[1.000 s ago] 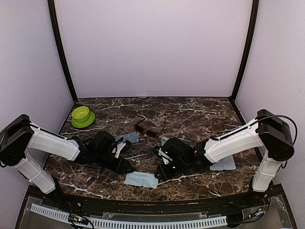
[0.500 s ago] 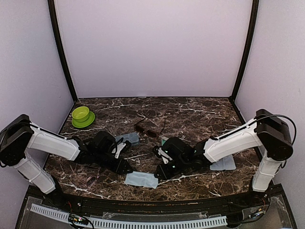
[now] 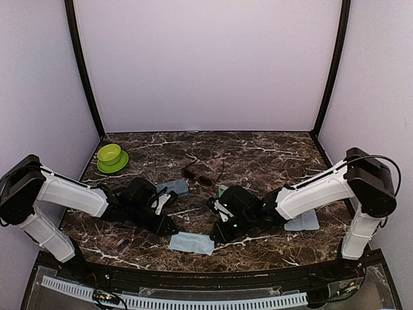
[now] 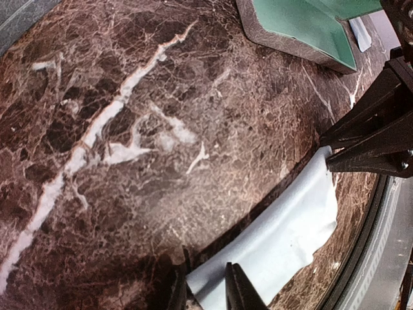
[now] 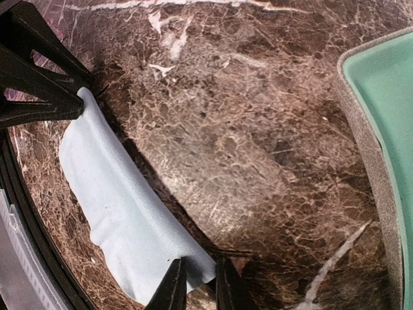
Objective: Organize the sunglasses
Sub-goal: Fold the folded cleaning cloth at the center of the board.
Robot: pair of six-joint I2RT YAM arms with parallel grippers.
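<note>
- Table: dark brown marble-look top, white veining, smooth with a slight sheen.
- Cloth: pale blue fabric, matt, soft, creased.
- Case: grey shell, grainy and matt; smooth green lining.
- Bowl: lime-green, smooth, plastic look.
- Sunglasses: thin frame, dark tinted lenses.
</note>
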